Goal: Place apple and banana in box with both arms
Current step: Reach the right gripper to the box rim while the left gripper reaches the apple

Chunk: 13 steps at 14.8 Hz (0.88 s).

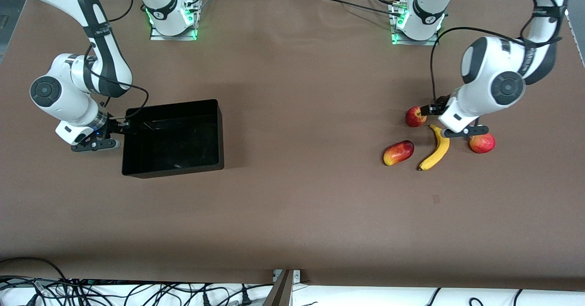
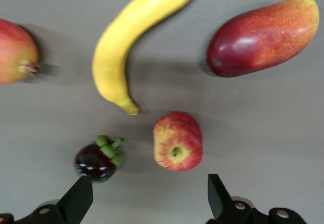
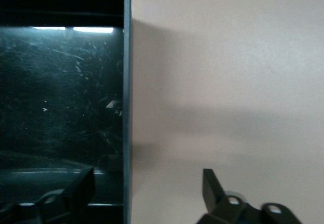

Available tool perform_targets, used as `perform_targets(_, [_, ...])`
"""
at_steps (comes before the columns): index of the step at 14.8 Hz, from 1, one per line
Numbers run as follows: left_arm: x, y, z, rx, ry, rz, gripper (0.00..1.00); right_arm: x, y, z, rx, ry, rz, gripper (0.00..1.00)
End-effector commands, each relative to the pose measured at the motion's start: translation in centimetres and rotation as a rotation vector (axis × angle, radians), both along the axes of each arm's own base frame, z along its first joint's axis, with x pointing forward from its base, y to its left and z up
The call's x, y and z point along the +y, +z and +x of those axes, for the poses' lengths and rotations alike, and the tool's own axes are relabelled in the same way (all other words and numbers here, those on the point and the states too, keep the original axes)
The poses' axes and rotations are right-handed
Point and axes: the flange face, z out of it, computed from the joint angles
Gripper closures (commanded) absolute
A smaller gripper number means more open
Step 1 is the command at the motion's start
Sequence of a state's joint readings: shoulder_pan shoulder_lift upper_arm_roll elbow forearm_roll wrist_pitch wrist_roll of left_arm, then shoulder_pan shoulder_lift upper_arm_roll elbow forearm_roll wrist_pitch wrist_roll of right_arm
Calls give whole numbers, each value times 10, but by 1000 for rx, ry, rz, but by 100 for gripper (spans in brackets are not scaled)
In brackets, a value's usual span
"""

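Observation:
The red apple lies on the table beside the end of the yellow banana that is farther from the front camera. My left gripper is open and empty well above the table. In the left wrist view the apple lies just ahead of the open gripper, with the banana past it. The black box stands empty toward the right arm's end of the table. My right gripper is open over the box's end wall; in the right wrist view the gripper has one finger on each side of that wall.
An oblong red-and-yellow fruit lies beside the banana, and a round pinkish-red fruit lies toward the left arm's end. A dark purple fruit with green leaves lies beside the apple, close to one left finger.

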<state>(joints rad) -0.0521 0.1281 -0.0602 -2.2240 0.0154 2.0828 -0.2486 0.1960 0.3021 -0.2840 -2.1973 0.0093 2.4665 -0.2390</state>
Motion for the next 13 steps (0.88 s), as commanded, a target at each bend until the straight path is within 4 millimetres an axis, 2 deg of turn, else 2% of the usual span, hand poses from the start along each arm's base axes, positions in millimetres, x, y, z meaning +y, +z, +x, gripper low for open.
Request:
perform_targets(1, [-3, -26, -11, -30, 19, 1, 0, -3, -11, -3, 3, -27, 23, 30])
perform_targets(3, [-2, -40, -16, -38, 20, -1, 0, -3, -13, -4, 6, -26, 24, 55])
perform_targets(6, [-3, -76, -24, -60, 17, -8, 0, -2, -13, -1, 4, -34, 31, 97])
perform_targets(8, [-3, -88, -27, -57, 17, -10, 0, 1, -9, 3, -3, -19, 33, 100])
perform_targets(11, [-7, -94, -29, -58, 8, -11, 0, 21, 10, 20, -8, 11, 60, 100])
perform_targets(12, [-8, -98, -34, -57, 5, -11, 0, 40, 21, 28, -8, 15, 96, 100])
perform_targets(13, [-8, -100, -36, -55, 5, -11, 13, 61, 34, 36, 3, 18, 139, 100])
